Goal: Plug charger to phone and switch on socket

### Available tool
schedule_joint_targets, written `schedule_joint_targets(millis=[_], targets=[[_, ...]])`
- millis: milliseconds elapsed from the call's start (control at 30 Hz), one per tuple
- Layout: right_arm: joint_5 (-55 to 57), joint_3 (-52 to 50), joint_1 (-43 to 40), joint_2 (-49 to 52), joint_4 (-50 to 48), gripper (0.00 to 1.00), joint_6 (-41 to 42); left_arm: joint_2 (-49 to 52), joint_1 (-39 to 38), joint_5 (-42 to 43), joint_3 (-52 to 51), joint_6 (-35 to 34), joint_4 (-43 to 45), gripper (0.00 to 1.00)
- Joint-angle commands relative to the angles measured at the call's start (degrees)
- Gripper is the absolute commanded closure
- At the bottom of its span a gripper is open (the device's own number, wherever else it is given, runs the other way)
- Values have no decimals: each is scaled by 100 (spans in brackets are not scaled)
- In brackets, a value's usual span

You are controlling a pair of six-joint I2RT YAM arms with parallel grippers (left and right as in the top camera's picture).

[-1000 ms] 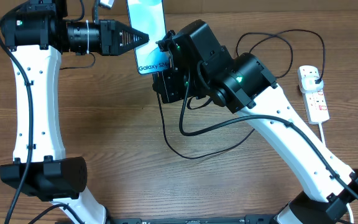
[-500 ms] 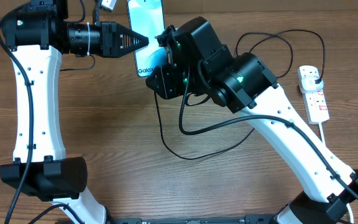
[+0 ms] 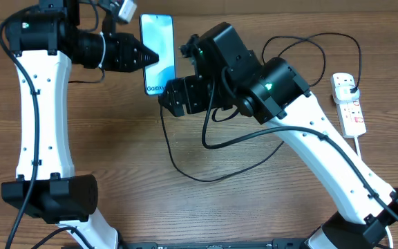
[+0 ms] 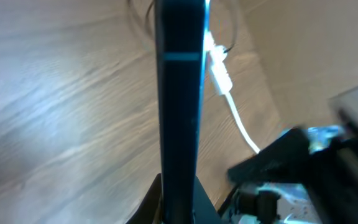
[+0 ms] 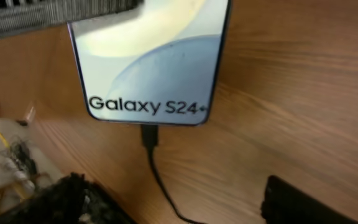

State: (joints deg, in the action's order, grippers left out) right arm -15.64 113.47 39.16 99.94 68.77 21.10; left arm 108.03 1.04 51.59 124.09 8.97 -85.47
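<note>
so the left gripper (image 3: 150,57) is clamped on the phone (image 3: 161,34) by its long edge, screen up, near the top of the table (image 3: 116,159). the right gripper (image 5: 176,196) is wide, holding nothing, just below the phone's bottom end. the charger (image 5: 149,135) tip looks pushed into the phone's bottom. its thin black wire loops over the wood to the socket (image 3: 348,100), way over on the right & well apart from the phone. the black plug (image 3: 352,86) sits at the socket's top end.

i think the plug-in bit is about done. to do it well: hold the phone steady w/ the left, then back the right off straight so it doesn't snag the wire or pull the tip out. next, lay the phone down soft & go press the red switch (image 3: 356,111). can't tell if it's on or off.

count: 1 phone, 1 charger, 1 socket, 2 grippers.
</note>
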Motion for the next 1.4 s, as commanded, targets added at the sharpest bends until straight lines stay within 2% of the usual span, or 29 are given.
schedule_joint_targets(millis=[0, 167, 367, 800, 867, 1100, 1367], targets=[[57, 170, -341, -7, 160, 0, 17, -44, -234, -485, -365, -17, -39, 96], [55, 168, -988, -7, 723, 0, 13, -42, -428, -737, -1220, -76, 269, 96], [55, 168, -1818, -4, 1462, 0, -142, -42, -560, -708, -2704, -743, 1423, 96], [212, -44, -2103, 7, 1635, 0, -317, -42, -601, -717, -4828, -1847, 3637, 96], [210, -168, -2103, 7, 1576, 0, -317, -42, -623, -658, -5112, -1847, 3995, 92], [205, -400, -2103, 17, 1427, 0, -313, -39, -739, -726, -5464, -2103, 4489, 94], [205, -608, -2103, 22, 1375, 0, -313, 127, -918, -723, -5484, -2109, 4564, 93]])
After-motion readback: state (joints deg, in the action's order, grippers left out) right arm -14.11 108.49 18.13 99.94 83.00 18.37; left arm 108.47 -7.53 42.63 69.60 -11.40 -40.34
